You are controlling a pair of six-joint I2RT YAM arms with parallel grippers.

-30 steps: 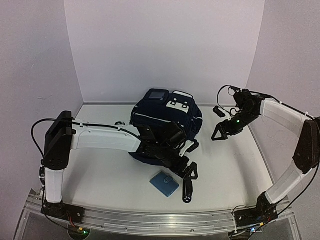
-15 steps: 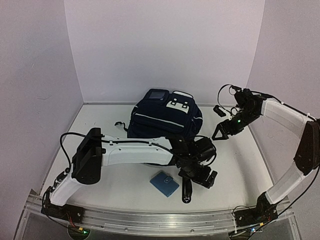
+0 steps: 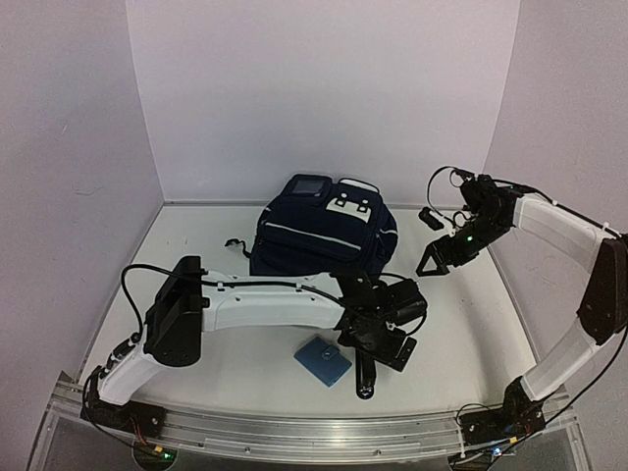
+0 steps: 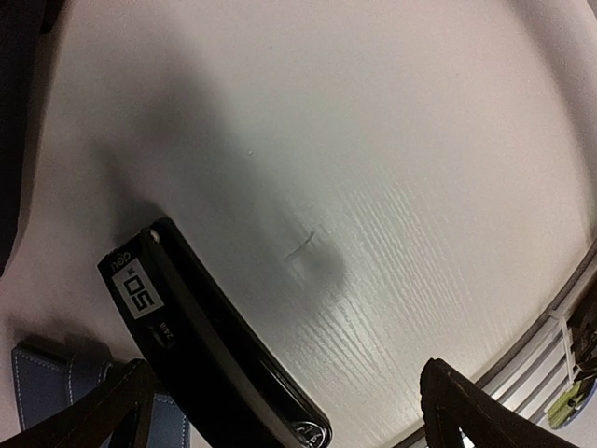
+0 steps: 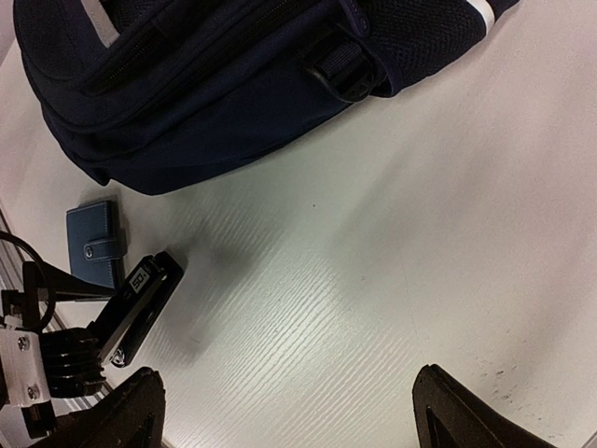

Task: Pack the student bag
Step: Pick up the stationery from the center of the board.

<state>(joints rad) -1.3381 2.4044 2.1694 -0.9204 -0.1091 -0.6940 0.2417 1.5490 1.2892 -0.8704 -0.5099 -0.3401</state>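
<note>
- Centrally, the student bag (image 3: 324, 235) lay at the upper middle of the top view, a dark navy backpack with thin white stripes and white patches near its top, resting on the white bench (image 3: 196, 294).
- From these views I could not tell whether any of its compartments was unzipped.
- Just below the bag in the top view, a blue wallet (image 3: 323, 359) and a black oblong object (image 3: 366, 378) with a small white label lay side by side near the lower middle of the frame, close together but apart from the bag.
- Over them hung the left gripper (image 3: 386, 341), reaching in from the lower left; its jaws stood wide and held nothing. In the left wrist view the black object ran diagonally between the two fingertips, with the wallet at the lower left corner.
- At the right of the top view, beside the bag's right flank and well above the bench, the right gripper (image 3: 442, 257) was also spread wide and empty.
- The step in hand looked like picking up the black object with the left arm.
- To do it well, the wrist would need turning so the jaws cross the object's narrow width, not its length, and lowering squarely over its middle.
- Care was needed near the wallet, which sat close enough that a finger might catch its edge and drag it.
- The right arm seemed placed to steady or open the bag, which would be worth settling before anything was carried over.
</note>
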